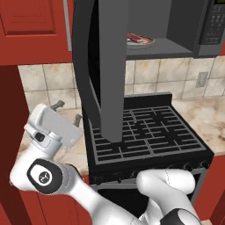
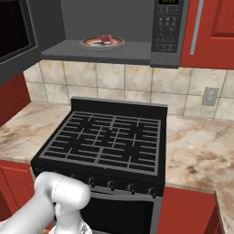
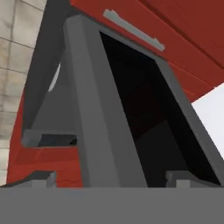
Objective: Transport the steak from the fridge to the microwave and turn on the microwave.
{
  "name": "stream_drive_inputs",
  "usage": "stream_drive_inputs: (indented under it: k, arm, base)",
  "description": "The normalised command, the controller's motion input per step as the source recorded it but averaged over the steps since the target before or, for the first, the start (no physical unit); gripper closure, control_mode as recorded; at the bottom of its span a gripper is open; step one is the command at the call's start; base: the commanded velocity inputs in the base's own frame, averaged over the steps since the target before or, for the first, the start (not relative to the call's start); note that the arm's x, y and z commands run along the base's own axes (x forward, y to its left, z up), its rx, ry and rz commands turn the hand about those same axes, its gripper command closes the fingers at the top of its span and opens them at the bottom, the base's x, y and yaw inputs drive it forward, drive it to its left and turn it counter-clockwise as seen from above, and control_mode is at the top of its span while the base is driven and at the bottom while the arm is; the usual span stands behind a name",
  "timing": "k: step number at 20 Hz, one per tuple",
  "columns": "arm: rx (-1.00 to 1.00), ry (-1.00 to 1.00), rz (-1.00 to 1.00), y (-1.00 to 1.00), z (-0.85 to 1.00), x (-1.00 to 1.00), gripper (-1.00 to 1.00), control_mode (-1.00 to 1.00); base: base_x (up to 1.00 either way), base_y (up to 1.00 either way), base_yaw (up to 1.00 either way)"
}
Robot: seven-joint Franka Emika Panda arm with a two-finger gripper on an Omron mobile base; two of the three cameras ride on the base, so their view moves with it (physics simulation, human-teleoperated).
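- Dark-red steak slab (image 1: 137, 38) is seen on round plate (image 2: 87, 44) inside black microwave (image 2: 167, 27).
- Claw (image 1: 67, 111) is released, empty, left of dark glass door (image 1: 103, 70).
- Door should be pushed shut squarely, then keypad (image 2: 167, 23) pressed.

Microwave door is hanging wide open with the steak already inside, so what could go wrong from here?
The gripper sits open, low and left of the microwave door; a push at the wrong spot could slip off it. The door swings out over the stove, so the arm might catch its edge. The steak rests on a plate; a hard slam could jolt it.
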Motion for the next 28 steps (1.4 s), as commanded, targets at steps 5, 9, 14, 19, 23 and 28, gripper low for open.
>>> stream_drive_inputs:
  k: [5,9,14,19,23,28]
  arm:
    - [0.15,-0.04,-0.09,-0.4,0.3,0.0,-1.0,-1.0]
    - [0.17,-0.03,-0.08,-0.39,0.46,-0.04,-1.0,-1.0]
    - [0.17,-0.05,-0.05,-0.34,0.58,-0.09,-1.0,-1.0]
    - [0.18,-0.02,-0.04,-0.53,0.58,-0.32,-1.0,-1.0]
    - [0.16,0.0,-0.09,-0.75,0.5,-0.41,-1.0,-1.0]
    - [0.14,-0.02,-0.06,-0.83,0.54,-0.22,-1.0,-1.0]
  base:
    - [0.0,0.0,0.0]
    - [0.0,0.0,0.0]
    - [0.0,0.0,0.0]
    - [0.0,0.0,0.0]
    - [0.0,0.0,0.0]
    - [0.0,0.0,0.0]
